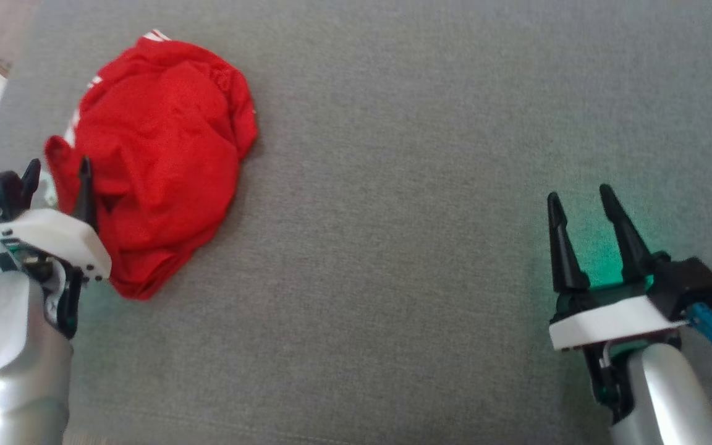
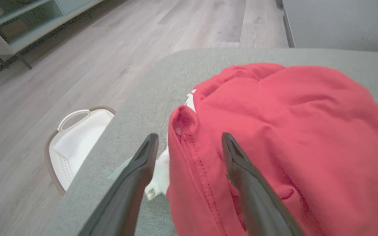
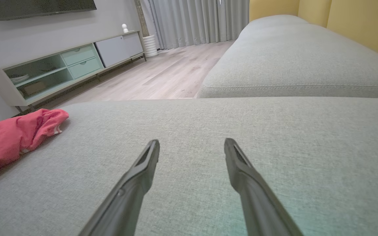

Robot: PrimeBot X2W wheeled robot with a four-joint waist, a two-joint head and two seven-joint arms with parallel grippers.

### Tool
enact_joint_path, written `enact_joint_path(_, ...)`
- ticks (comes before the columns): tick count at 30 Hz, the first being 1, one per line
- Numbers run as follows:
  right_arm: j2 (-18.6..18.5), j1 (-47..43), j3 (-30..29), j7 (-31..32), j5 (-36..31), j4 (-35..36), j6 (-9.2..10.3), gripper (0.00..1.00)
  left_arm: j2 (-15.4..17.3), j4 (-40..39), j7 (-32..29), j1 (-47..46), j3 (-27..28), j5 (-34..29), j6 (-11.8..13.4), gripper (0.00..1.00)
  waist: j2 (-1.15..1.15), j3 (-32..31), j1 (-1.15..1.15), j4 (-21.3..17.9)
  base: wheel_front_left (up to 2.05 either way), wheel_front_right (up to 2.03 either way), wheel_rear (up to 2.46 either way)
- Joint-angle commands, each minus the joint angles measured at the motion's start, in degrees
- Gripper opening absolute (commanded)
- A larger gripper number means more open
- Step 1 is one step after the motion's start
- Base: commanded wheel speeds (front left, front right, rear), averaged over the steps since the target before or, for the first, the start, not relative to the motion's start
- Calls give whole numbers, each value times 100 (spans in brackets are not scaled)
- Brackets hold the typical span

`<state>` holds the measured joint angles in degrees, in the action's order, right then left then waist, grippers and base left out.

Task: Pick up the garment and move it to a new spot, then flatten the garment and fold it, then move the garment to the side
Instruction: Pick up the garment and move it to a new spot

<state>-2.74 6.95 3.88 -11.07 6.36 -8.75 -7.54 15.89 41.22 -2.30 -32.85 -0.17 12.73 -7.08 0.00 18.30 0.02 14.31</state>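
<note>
Place: home, living room.
- Sofa [image 3: 290, 55]: grey fabric, wide seat cushions with stitched seams.
- TV [image 3: 41, 8]: dark, mounted high.
- Cabinet [image 3: 71, 65]: low, pale, on thin legs, with drawers and open shelves.
- Curtains [image 3: 195, 19]: grey, full-length.
- Floor [image 3: 162, 75]: light wood planks.
- Backrest [image 3: 363, 26]: yellow, on the sofa.
- Basket [image 2: 57, 164]: white plastic, on the floor beside the cushion.
- Garment [image 1: 158, 154]: red, crumpled on the cushion.

Soft, even daylight lights all 3 views, the red garment [image 1: 164, 154] casting only a thin shadow on the grey sofa cushion [image 1: 393, 247], a green glow tinting the fabric by the right gripper [image 1: 580, 193], while the left wrist view smears the floor [image 2: 44, 82] and both wrist views bend at the edges.
</note>
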Motion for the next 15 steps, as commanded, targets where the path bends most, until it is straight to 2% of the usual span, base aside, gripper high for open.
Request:
enact_joint_path(1, -14, 209, 121, 19, -58, 264, 5, 100, 346, 74, -29, -312, 145, 45, -5, 100, 0, 177, -2, -116, 0, 0, 0)
enact_joint_path(6, -14, 223, 107, 55, -89, 380, 5, 100, 396, 806, -93, -670, 104, 103, -11, 100, 0, 316, -2, -180, 0, 0, 0)
enact_joint_path(7, -14, 219, 111, 56, -84, 385, 5, 100, 389, 888, -17, -720, 112, 146, -14, 85, 0, 324, -2, -192, 0, 0, 0)
enact_joint_path(8, -14, 217, 113, 56, -74, 385, 5, 100, 374, 944, 83, -766, 113, 192, -19, 0, 0, 324, -2, -204, 0, 0, 0)
enact_joint_path(15, -14, 231, 147, -22, 36, 256, 5, 100, 491, 823, 1471, -946, 167, 240, 13, 0, 0, 95, -2, -297, 0, 0, 0)
